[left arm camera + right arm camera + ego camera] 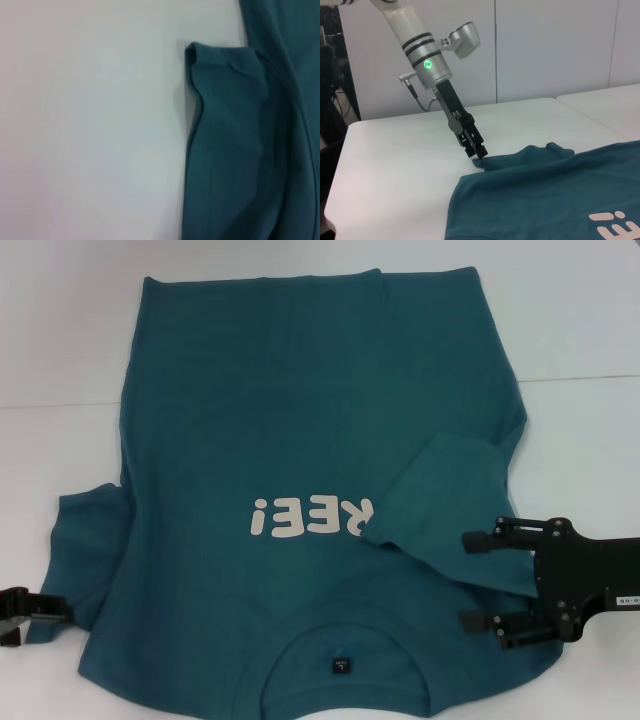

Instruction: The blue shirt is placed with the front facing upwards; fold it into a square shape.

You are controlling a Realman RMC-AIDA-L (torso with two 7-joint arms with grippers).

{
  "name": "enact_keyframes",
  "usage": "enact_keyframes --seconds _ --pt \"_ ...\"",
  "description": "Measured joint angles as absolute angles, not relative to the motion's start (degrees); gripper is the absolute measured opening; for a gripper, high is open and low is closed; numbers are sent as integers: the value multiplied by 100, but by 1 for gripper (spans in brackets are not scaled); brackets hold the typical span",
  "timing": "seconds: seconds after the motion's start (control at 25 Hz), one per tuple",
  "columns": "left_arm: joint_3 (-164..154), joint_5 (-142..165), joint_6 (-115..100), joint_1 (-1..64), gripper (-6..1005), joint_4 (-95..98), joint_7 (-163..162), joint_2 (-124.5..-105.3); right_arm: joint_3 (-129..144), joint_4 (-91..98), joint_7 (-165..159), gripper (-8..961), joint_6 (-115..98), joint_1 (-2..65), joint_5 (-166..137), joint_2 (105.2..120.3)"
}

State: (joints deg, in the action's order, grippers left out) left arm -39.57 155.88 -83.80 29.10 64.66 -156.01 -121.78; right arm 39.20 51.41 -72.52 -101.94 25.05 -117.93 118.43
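The blue shirt lies flat on the white table, collar and black tag nearest me, cream letters upside down. Its right sleeve is folded inward over the chest and covers the start of the lettering. My right gripper hovers over that side of the shirt, open, with nothing between its fingers. My left gripper sits at the outer edge of the left sleeve. In the right wrist view the left gripper is open at the sleeve tip. The left wrist view shows the sleeve beside bare table.
The white table has bare surface on both sides of the shirt and beyond its bottom hem. A seam crosses the far part of the tabletop. A second white table adjoins it, with a wall behind.
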Motion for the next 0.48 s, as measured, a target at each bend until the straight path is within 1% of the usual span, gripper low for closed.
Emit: enact_keyframes --seconds 0.48 --pt "-3953 15596 -8220 2987 785 6286 -15574 -12139 3911 5141 -7318 926 -10158 2555 -11813 11848"
